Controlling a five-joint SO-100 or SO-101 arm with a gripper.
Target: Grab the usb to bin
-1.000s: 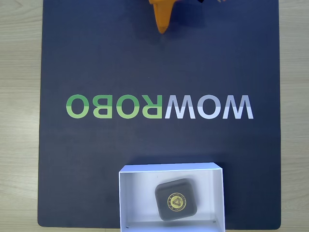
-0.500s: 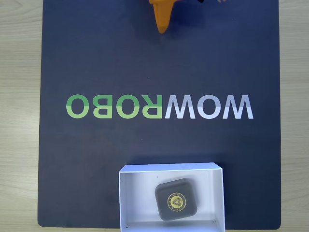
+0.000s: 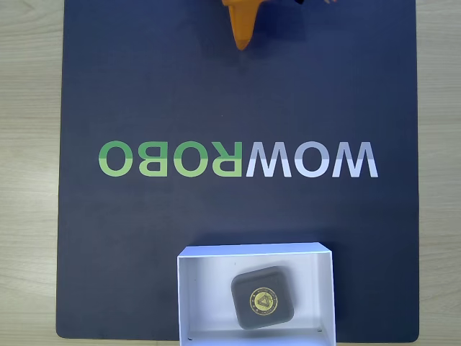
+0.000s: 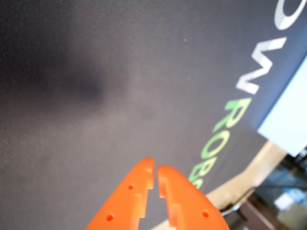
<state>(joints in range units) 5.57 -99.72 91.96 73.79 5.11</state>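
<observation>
Wrist view, bottom centre: orange gripper (image 4: 155, 173) with fingertips together, nothing between them, over bare dark mat (image 4: 96, 96). Corner of white bin (image 4: 288, 125) at right edge.

Fixed view, top centre: gripper (image 3: 243, 43) pokes in at upper edge, well apart from bin. Green-and-white lettering (image 3: 238, 159) across mid-frame. Bottom centre: bin (image 3: 256, 251), usb (image 3: 262, 297) lying flat inside, slightly right of middle, tilted.

Judgement: placing looks done, arm parked away. Next move calls for nothing beyond staying clear.
</observation>
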